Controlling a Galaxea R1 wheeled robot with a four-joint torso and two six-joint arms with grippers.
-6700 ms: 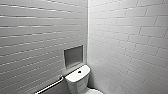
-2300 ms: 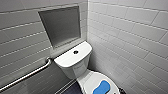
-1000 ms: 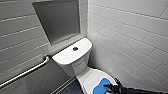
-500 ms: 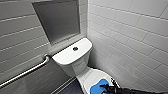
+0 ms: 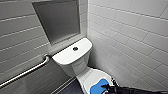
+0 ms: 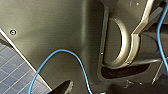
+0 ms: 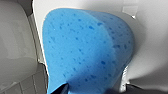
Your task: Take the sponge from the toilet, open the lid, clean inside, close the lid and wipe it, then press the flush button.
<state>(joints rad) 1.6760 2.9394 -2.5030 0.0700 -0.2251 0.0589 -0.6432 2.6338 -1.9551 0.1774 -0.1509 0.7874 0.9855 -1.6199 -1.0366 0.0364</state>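
Note:
The white toilet (image 5: 72, 60) stands in the corner, with the dark flush button (image 5: 75, 48) in the middle of its tank top. Its lid (image 5: 90, 75) is down. On the lid lies the blue sponge (image 5: 98, 88). My right gripper (image 5: 107, 87) comes in from the lower right and sits at the sponge's near edge, open. In the right wrist view the sponge (image 7: 85, 47) looms large on the white lid (image 7: 150, 37), just ahead of the gripper (image 7: 98, 88). My left gripper (image 6: 92, 88) is open beside my own dark body.
A metal grab bar (image 5: 27, 71) runs along the left tiled wall. A grey recessed niche (image 5: 58, 20) sits above the tank. The right tiled wall (image 5: 130, 45) stands close beside the toilet. Dark floor tiles (image 5: 71, 88) show left of the bowl.
Over the earlier frames the camera closed in on the toilet and my right arm came in at the lower right. In the last second nothing visibly moved.

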